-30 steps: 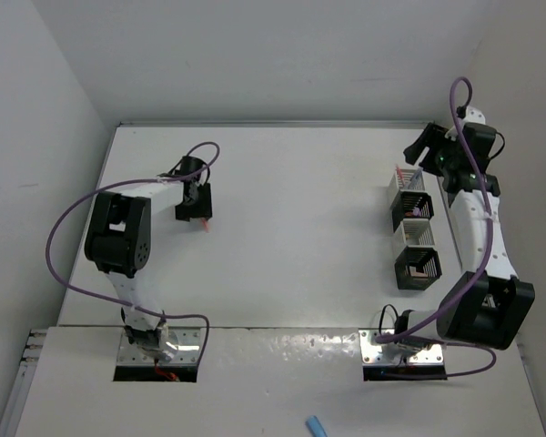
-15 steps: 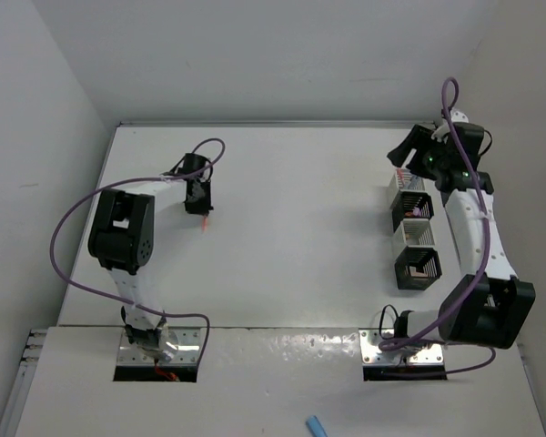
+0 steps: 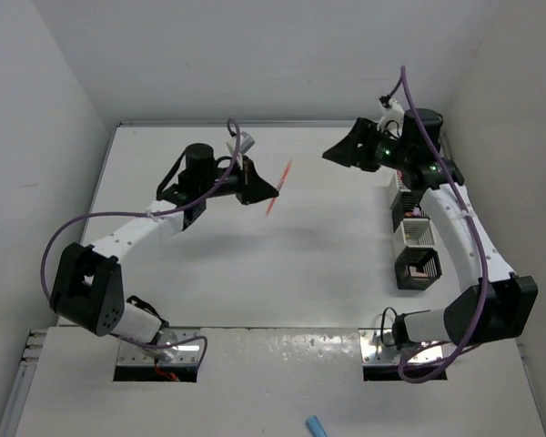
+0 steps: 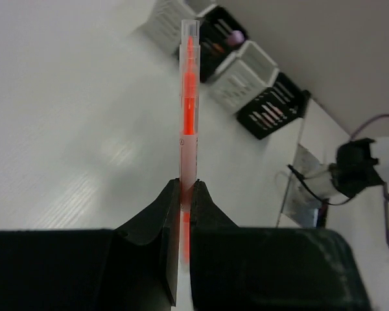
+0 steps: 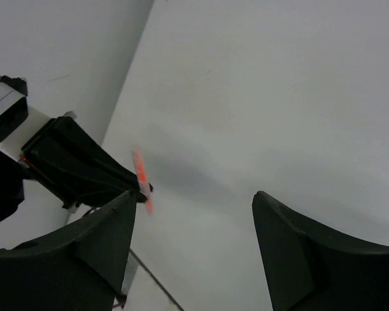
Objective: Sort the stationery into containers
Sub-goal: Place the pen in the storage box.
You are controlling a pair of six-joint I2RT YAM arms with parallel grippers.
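Gripping orange pen (image 4: 188,110), now aloft

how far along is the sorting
Done: the containers already hold several items. In hand: the left gripper is shut on an orange pen in the air near the open right gripper. Left: that pen needs a container; a blue item lies by the arm bases.

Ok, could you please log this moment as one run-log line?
left gripper: shut on orange pen, held aloft | right gripper: open, empty, facing the pen | containers: row, right side
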